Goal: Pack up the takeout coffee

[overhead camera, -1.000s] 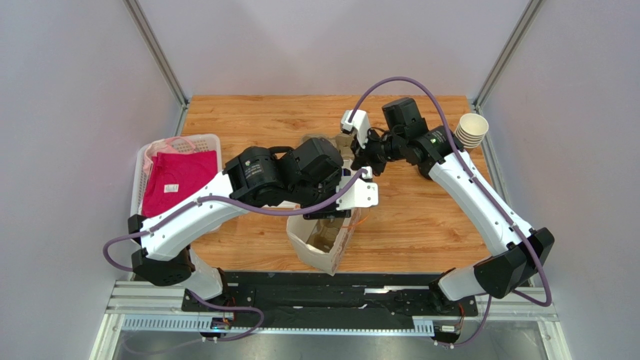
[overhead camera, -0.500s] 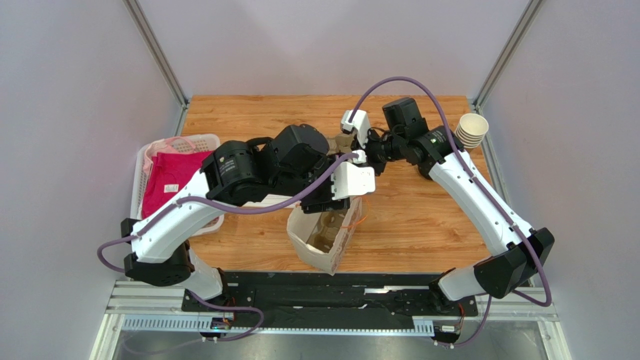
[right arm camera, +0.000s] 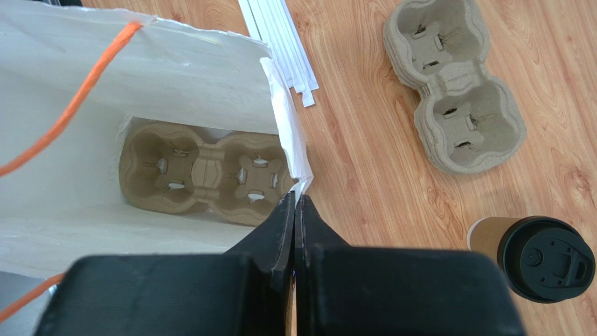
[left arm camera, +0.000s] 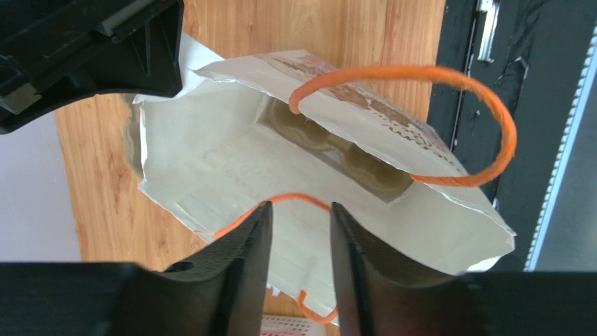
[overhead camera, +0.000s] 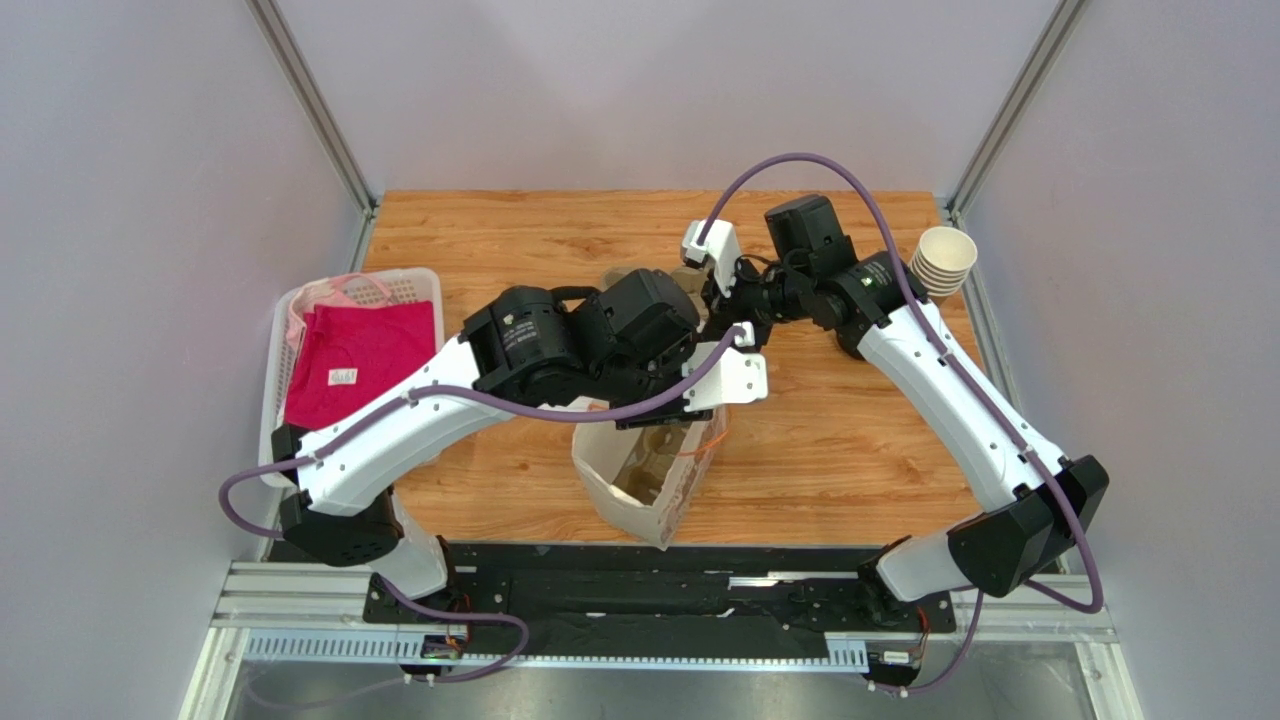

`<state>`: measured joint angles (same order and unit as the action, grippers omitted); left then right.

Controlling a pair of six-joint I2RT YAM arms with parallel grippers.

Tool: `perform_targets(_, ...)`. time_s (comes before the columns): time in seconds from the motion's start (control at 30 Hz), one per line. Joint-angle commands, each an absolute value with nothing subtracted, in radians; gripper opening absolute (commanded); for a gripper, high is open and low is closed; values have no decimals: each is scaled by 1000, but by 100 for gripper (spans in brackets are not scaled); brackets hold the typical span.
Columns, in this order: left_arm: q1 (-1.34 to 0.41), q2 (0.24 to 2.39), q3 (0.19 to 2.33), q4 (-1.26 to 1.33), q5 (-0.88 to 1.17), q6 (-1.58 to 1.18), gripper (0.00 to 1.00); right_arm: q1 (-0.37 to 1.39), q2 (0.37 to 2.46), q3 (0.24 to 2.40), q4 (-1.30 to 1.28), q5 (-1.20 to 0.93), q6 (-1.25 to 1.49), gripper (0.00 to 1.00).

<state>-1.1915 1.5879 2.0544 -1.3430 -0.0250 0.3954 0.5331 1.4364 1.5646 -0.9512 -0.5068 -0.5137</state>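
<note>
wooden tabletop [overhead camera: 496, 240] is carrying everything in this grey-walled cell. at its near edge the left gripper [left arm camera: 299, 210] is hanging over the mouth of the white paper bag [left arm camera: 210, 161] with its jaws standing apart and nothing clamped. the near orange handle [left arm camera: 291, 197] is arching just past its fingertips, and the far orange handle [left arm camera: 510, 133] is looping up on the other side.

the right gripper [right arm camera: 294, 199] is pressing its fingers together, tips touching the bag's rim. i can't tell whether paper is pinched between them.

a pulp cup carrier [right arm camera: 207, 175] is lying flat in the bottom of the bag. the takeout coffee [right arm camera: 539, 255] is standing upright on the wood outside the bag, lid on, near a loose carrier [right arm camera: 455, 105] but apart from it. white straws [right arm camera: 280, 45] are lying beside the bag.
</note>
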Motion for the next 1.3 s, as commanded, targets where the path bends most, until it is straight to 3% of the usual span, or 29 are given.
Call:
perform_targets(0.0,-1178,1559,2017,-1373,-69,374,40,528,1424,1578,-902,-526,-531,0)
perform_targets(0.13,-1114,1537,2020,-1384,-26,348,23,528,1419,1572,-904,-526,-535,0)
perform_targets(0.17,-1102,1529,2025,-1381,-9,353,23,528,1420,1571,-902,-528,-537,0)
perform_targets(0.3,-1098,1491,2037,-1355,17,357,55,528,1424,1566,-902,-532,-538,0)
perform_targets(0.4,-1097,1471,2068,-1326,26,354,62,528,1428,1566,-902,-534,-538,0)
perform_targets(0.6,-1188,1552,2270,-1432,66,365,66,528,1431,1571,-900,-532,-537,0)
perform_targets(0.97,-1241,1654,2145,-1490,-122,379,66,528,1434,1575,-902,-535,-528,0)
perform_targets(1.03,-1241,1655,2140,-1477,-153,380,64,528,1434,1572,-902,-534,-529,0)
perform_targets(1.1,-1239,1652,2131,-1468,-193,385,56,531,1431,1571,-902,-532,-532,0)
perform_targets(1.27,-1238,1625,2102,-1502,-176,380,54,528,1428,1562,-902,-532,-535,0)
